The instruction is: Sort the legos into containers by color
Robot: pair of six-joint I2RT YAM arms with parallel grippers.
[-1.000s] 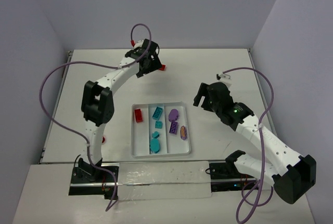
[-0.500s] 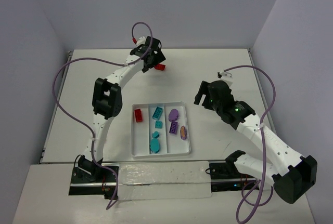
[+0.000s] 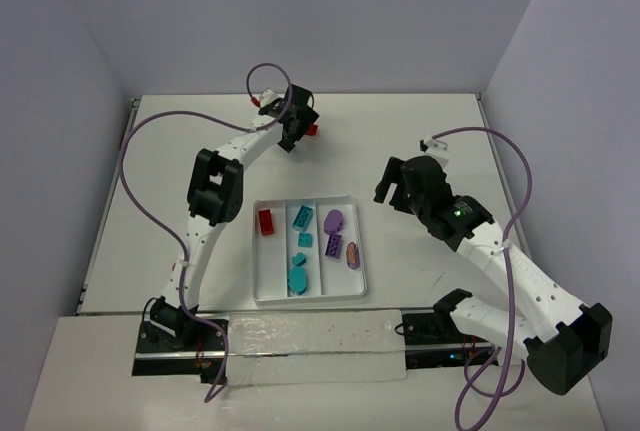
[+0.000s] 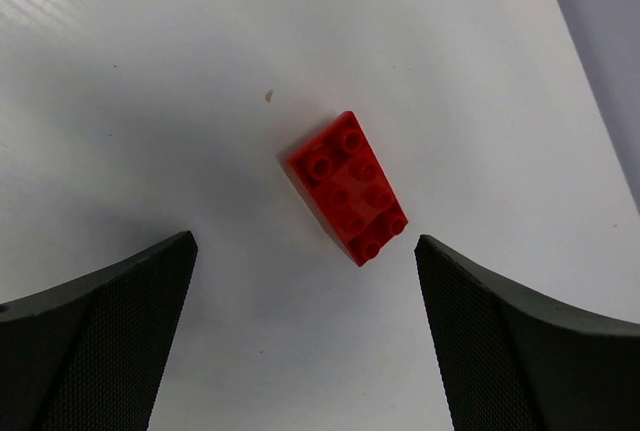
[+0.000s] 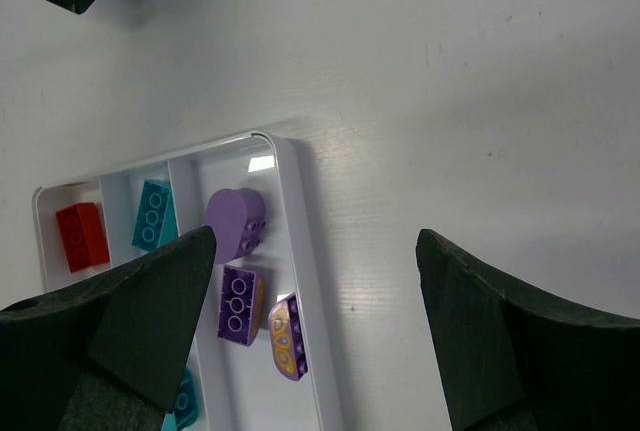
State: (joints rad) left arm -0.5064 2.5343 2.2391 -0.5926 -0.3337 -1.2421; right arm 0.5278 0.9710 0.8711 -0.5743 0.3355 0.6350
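A loose red brick (image 4: 348, 188) lies studs up on the white table at the back, seen also from above (image 3: 313, 131). My left gripper (image 4: 305, 331) is open and hovers over it, the brick just beyond and between the fingertips; it is at the far middle of the top view (image 3: 300, 134). The white tray (image 3: 305, 199) holds a red brick (image 3: 267, 221) in its left compartment, teal bricks (image 3: 302, 217) in the middle one and purple bricks (image 3: 333, 219) in the right one. My right gripper (image 5: 315, 331) is open and empty, above the bare table to the right of the tray.
Purple cables loop over both arms. The table's side walls stand close at left and right. The left arm's black elbow (image 3: 216, 186) hangs just left of the tray.
The left arm has swung its elbow to the right and its gripper has shifted a little right, over the loose red brick. The right arm has barely moved.
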